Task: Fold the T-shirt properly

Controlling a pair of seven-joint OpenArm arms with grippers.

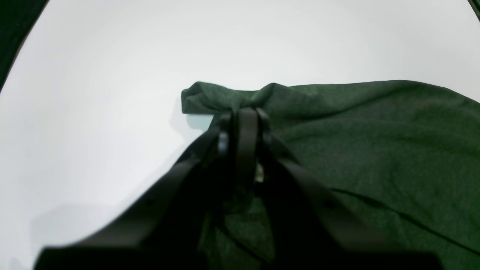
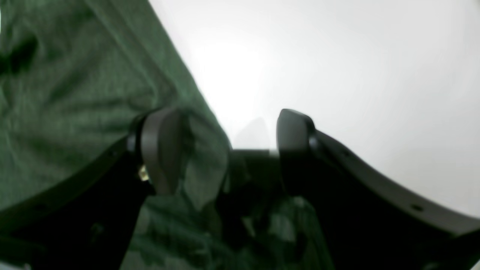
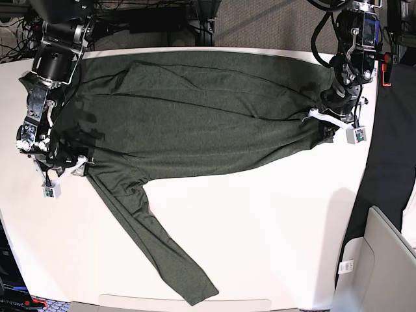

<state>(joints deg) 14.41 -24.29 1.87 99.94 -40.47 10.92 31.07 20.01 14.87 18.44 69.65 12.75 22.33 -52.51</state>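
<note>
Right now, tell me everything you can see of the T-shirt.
The T-shirt is dark olive-green heathered thin knit, plain, with long sleeves. It lies spread flat and wrinkled across the white table, one sleeve trailing diagonally toward the near edge. The left gripper is shut on a bunched bit of its edge. The right gripper stands open at the opposite edge, one finger over the cloth.

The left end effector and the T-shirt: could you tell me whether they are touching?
Touching. The left wrist view shows the left end effector shut on a bunched edge of the T-shirt.
</note>
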